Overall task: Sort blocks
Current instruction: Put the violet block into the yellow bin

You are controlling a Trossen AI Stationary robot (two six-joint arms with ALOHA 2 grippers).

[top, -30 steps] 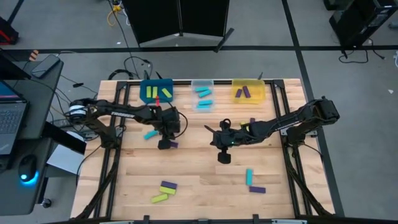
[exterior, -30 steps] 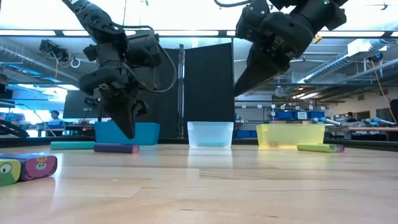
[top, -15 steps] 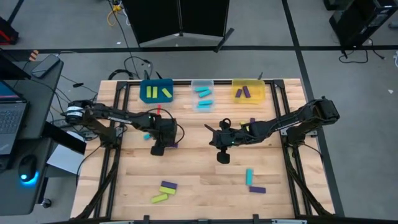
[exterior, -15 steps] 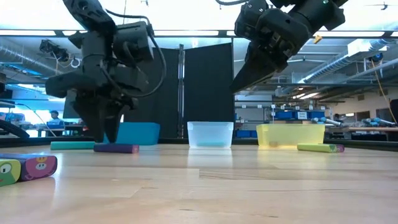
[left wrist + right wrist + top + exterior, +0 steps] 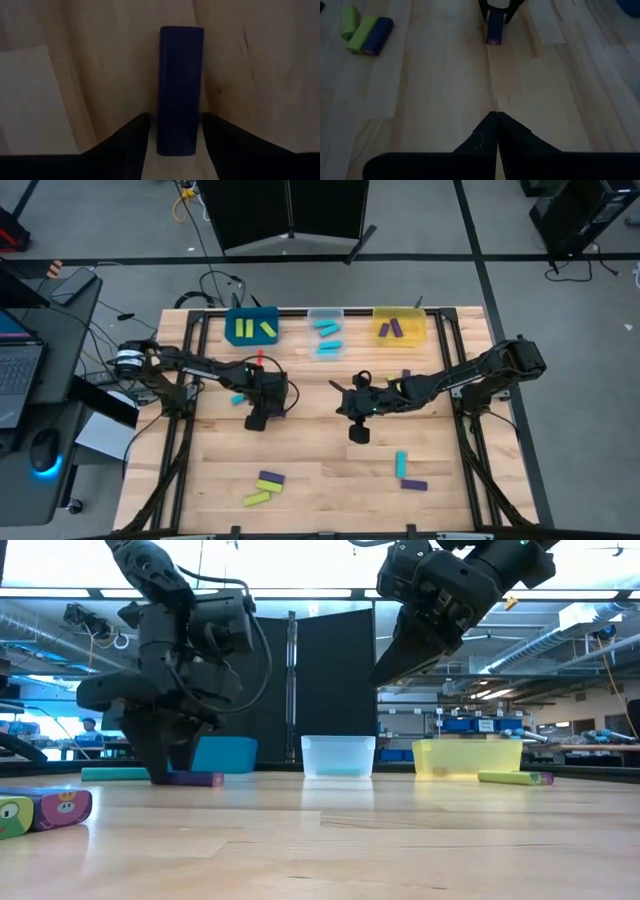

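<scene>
Purple block point(image 5: 180, 90) lies flat on the table point(image 5: 330, 470), left of centre, between the spread fingers of the left gripper point(image 5: 256, 418), lowered astride it for a grasp across its width. Right gripper point(image 5: 496, 131) hovers mid-table, fingers pressed together, idle.

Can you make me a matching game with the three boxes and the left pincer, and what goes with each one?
1. blue bin
2. clear bin
3. yellow bin
4. left pincer

A. cyan blocks inside
B. fingers either side of a purple block on the table
C. lime green blocks inside
D. purple blocks inside

Pairs: 1-C, 2-A, 3-D, 4-B
</scene>
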